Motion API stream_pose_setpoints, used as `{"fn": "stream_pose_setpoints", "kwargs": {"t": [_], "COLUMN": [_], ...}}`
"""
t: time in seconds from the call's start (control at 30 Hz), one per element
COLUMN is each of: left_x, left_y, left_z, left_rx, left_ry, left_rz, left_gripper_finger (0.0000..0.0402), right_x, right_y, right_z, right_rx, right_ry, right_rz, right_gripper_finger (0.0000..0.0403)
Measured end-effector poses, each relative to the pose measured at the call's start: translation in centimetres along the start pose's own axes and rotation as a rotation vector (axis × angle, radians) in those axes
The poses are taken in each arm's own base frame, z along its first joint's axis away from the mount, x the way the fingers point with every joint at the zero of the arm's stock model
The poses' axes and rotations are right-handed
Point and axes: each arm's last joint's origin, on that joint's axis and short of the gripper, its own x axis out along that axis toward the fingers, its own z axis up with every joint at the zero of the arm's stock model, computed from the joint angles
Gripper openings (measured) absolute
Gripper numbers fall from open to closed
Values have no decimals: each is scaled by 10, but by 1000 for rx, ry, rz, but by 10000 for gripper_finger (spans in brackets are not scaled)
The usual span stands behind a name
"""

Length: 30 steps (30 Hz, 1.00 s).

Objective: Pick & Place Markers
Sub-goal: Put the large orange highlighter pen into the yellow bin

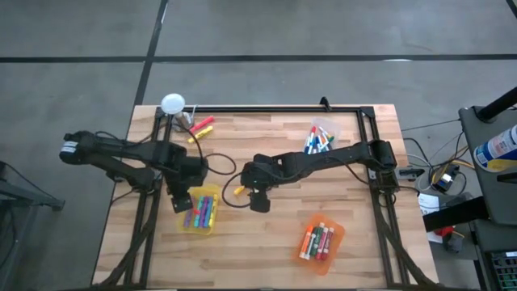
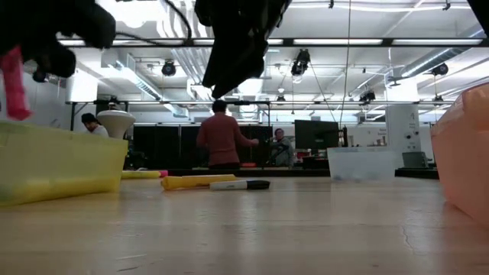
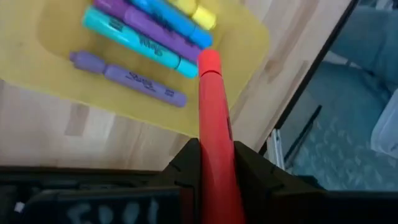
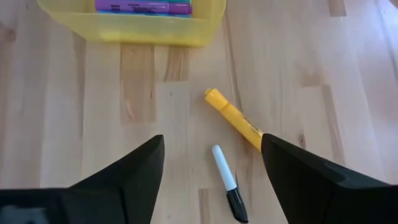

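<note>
A red marker [image 3: 214,124] is clamped between the closed fingers of the left gripper [image 3: 214,165]. Its long axis runs straight out from the fingers, and its capped tip reaches over the near rim of the yellow bin [image 3: 249,43]. That bin already holds purple, teal, blue and yellow markers lying side by side. From above, the left gripper [image 1: 179,199] sits at the bin's nine o'clock edge, with the yellow bin [image 1: 212,229] itself near the table's seven o'clock area.

On the bare wood just past the bin lie two loose pens: a yellow marker [image 4: 234,118] and a white marker with a black cap [image 4: 228,183]. The right gripper [image 4: 211,180] hovers directly over them with its fingers spread wide, the white one centred between them and the yellow one slanting toward the two o'clock finger. The right arm is clearly the nearer one for these two.

Farther off, an orange bin [image 1: 342,236] at five o'clock and a clear bin [image 1: 327,126] at one o'clock each hold more markers.
</note>
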Motion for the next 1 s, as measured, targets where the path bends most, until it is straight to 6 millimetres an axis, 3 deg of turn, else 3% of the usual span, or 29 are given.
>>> {"fn": "stream_pose_setpoints", "kwargs": {"t": [0.2, 0.4, 0.7, 1.0], "left_x": [30, 45, 42, 30], "left_y": [14, 21, 22, 14], "left_z": [5, 12, 16, 21], "left_rx": [-38, -71, -94, -12], "left_ry": [107, 115, 40, -40], "left_rz": [8, 63, 175, 210], "left_gripper_finger": [64, 68, 136, 142], "right_x": [0, 0, 2, 9], "right_y": [0, 0, -1, -9], "right_z": [0, 1, 2, -1], "right_rx": [-1, -14, -62, -119], "right_ry": [-3, -10, -38, -52], "right_rz": [1, 2, 2, -60], "right_gripper_finger": [248, 249, 247, 247]}}
